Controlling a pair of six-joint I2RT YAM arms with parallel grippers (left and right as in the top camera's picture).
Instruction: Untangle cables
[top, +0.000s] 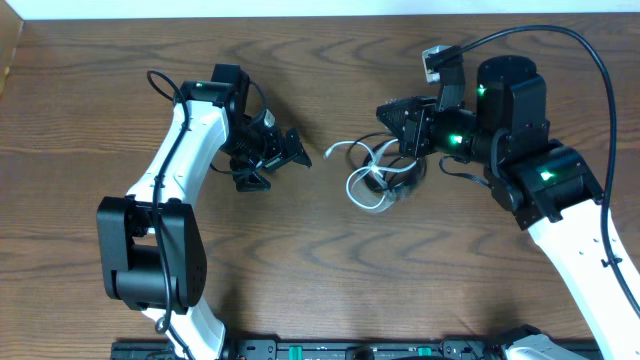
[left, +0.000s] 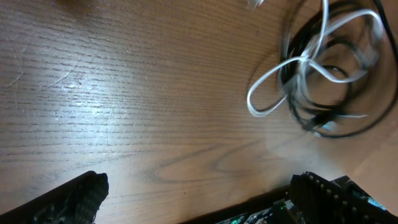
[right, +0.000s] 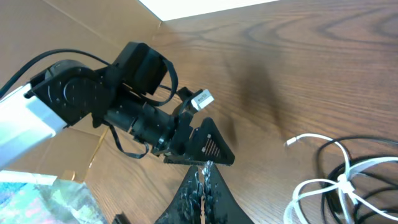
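Observation:
The cables (top: 375, 180) lie in one tangled heap on the table, white loops wound through thin black ones. In the left wrist view the cables (left: 323, 68) sit at the upper right, well ahead of my open left gripper (left: 199, 199), which has only bare wood between its fingers (left: 81, 196). In the overhead view the left gripper (top: 280, 165) is left of the heap and apart from it. My right gripper (top: 385, 110) hovers just beyond the heap's far edge. In the right wrist view the right gripper (right: 202, 169) is shut with nothing in it, and the cables (right: 342, 180) lie to its right.
The left arm (right: 124, 106) faces the right gripper across the wood table (top: 300, 260). A thick black arm cable (top: 560, 40) arcs over the right arm. A cardboard wall (right: 93, 25) stands along the table's left edge. A black rail (top: 330, 350) runs along the front.

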